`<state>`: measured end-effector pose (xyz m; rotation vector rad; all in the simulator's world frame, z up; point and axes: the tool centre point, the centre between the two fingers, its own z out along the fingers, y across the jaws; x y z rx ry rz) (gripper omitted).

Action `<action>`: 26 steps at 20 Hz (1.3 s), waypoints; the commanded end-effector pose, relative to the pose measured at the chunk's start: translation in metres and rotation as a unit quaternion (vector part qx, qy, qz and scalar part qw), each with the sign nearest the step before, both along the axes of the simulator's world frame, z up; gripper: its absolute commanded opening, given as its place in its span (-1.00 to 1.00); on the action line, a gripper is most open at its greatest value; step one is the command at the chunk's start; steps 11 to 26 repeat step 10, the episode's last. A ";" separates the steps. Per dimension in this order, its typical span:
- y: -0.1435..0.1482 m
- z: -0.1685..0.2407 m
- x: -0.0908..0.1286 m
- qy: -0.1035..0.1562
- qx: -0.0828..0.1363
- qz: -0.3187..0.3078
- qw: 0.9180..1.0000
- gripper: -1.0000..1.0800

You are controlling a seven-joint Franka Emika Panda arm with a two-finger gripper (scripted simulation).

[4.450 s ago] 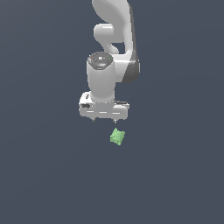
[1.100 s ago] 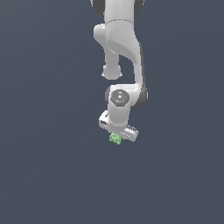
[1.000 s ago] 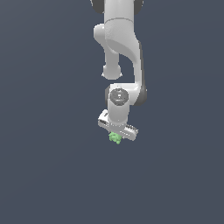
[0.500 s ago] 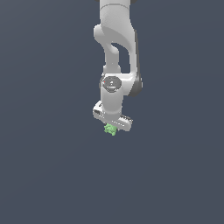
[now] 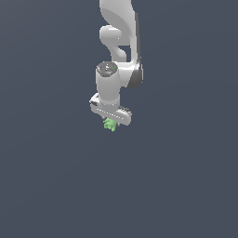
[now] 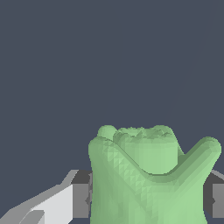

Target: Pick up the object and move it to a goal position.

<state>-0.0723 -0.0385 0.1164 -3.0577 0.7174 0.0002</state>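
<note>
The small light-green lumpy object (image 5: 110, 124) hangs just under my white gripper (image 5: 110, 123), held between the fingers and lifted off the ground in the exterior view. In the wrist view the object (image 6: 148, 175) fills the space between the two dark finger pads (image 6: 81, 197), which press on both of its sides. The gripper is shut on it. No goal marker shows in either view.
The white arm (image 5: 118, 42) rises from the gripper toward the exterior view's top. All around is plain dark grey-blue ground with no other objects.
The gripper has closed on the green object and lifted it. Over the last second it has moved up and toward the exterior view's left, carrying the object.
</note>
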 end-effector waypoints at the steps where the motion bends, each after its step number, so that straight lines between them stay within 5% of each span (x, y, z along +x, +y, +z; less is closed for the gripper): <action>1: -0.007 0.008 -0.009 0.000 0.000 0.000 1.000 -1.00; 26: -0.018 0.021 -0.022 0.000 0.000 0.000 1.000 -1.00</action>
